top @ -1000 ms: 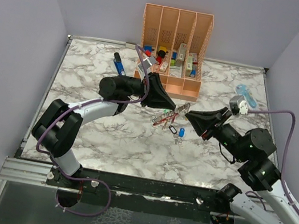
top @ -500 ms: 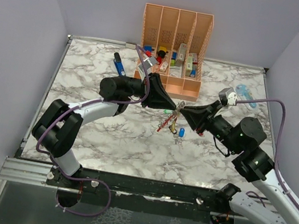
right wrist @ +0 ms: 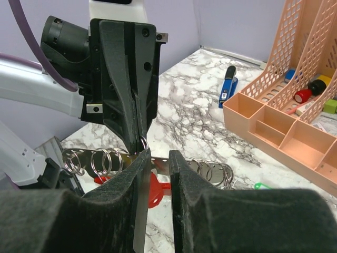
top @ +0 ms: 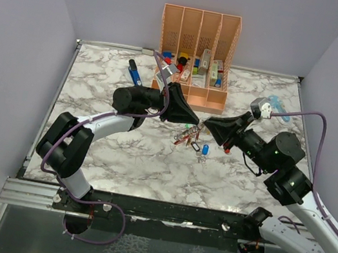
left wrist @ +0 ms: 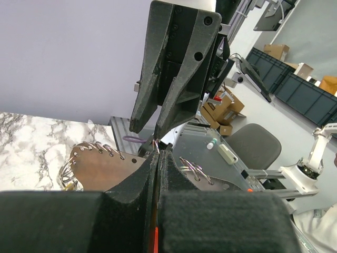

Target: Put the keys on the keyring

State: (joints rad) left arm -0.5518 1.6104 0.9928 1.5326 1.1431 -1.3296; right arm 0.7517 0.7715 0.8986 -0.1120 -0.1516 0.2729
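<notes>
My left gripper (top: 198, 124) is shut on the keyring (top: 192, 132), a flat metal plate (left wrist: 100, 166) strung with several wire rings (left wrist: 192, 172), held above the table's middle. Seen from the right wrist, the plate (right wrist: 161, 164) crosses just beyond my right gripper (right wrist: 158, 154). Its jaws stand apart and a thin metal strip lies against the left finger (right wrist: 138, 174). The two grippers meet tip to tip, right gripper (top: 208, 124) facing left. A red piece (right wrist: 152, 192) hangs under the plate; key or clip, I cannot tell. A blue key (top: 205, 149) and a green key (right wrist: 261, 185) lie below.
A peach slotted organizer (top: 201, 21) with small coloured items stands at the back centre. A long blue tool (top: 135, 73) lies to its left. A pale blue object (top: 276, 105) sits at the back right. Pale lavender walls close in both sides.
My right gripper has shifted slightly left from a short distance away until its tips meet the left gripper's at the keyring. The left arm has held still.
</notes>
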